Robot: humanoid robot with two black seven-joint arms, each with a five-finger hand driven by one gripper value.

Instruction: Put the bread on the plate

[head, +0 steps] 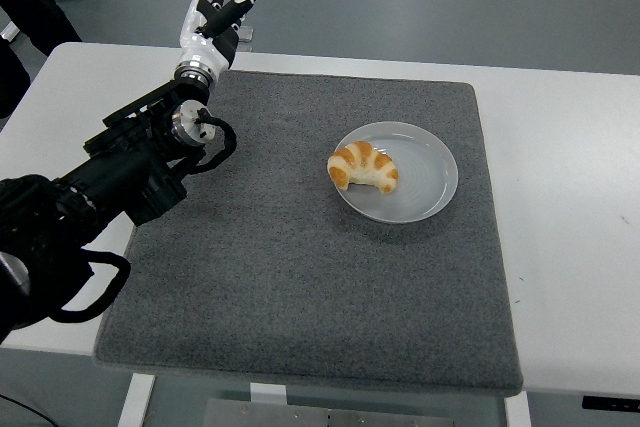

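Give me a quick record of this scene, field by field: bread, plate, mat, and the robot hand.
bread: croissant lying on the plate's left part
plate: round, grey-white, on the mat, right of centre
mat: grey, covering the white table
left robot hand: raised over the mat's far-left corner, fingers spread, holding nothing
right robot hand: not in view

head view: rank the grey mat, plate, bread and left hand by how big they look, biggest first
1. grey mat
2. plate
3. left hand
4. bread
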